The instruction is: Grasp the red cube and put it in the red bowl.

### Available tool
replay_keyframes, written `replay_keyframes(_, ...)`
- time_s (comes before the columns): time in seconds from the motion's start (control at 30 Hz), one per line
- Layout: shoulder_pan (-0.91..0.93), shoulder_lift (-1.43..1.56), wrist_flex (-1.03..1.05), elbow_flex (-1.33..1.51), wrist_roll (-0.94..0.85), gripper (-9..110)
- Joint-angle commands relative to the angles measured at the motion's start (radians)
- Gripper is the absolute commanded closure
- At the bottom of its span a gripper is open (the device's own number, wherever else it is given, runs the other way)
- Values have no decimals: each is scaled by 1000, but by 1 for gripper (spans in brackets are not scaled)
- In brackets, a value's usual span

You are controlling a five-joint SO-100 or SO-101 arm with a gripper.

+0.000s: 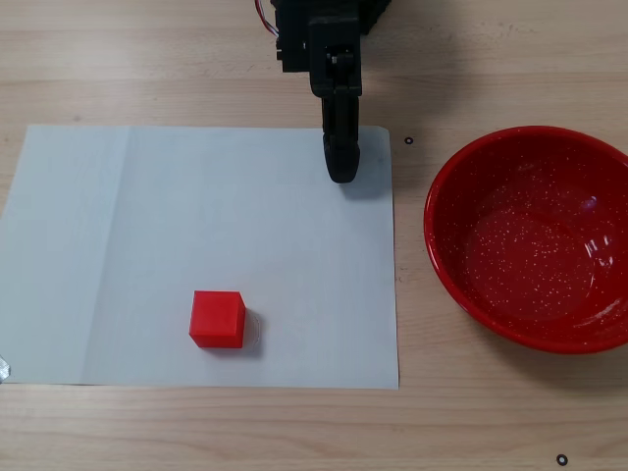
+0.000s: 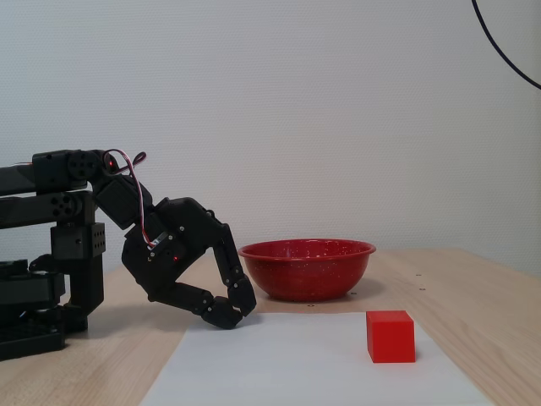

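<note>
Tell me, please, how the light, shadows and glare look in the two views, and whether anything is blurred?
In the fixed view from above, light is even; the cube and gripper cast soft shadows to their right on the paper, and the bowl shows small glare spots inside. In the side fixed view, the bowl's wall gleams faintly and the cube looks sharp; nothing is noticeably blurred.

Pretty plain setup: a light wood-grain tabletop (image 1: 147, 59) with a white sheet of paper (image 1: 147, 216) lying flat on it, and a bare white textured wall (image 2: 296, 110) behind. A thin black cable (image 2: 499, 55) curves across the wall's top corner. Lighting's soft and even.
</note>
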Motion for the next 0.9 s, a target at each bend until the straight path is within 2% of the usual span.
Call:
replay_keyframes(0.0, 3, 6, 5, 5, 12, 101)
replay_keyframes(0.87, 5, 6, 8, -6, 26, 101)
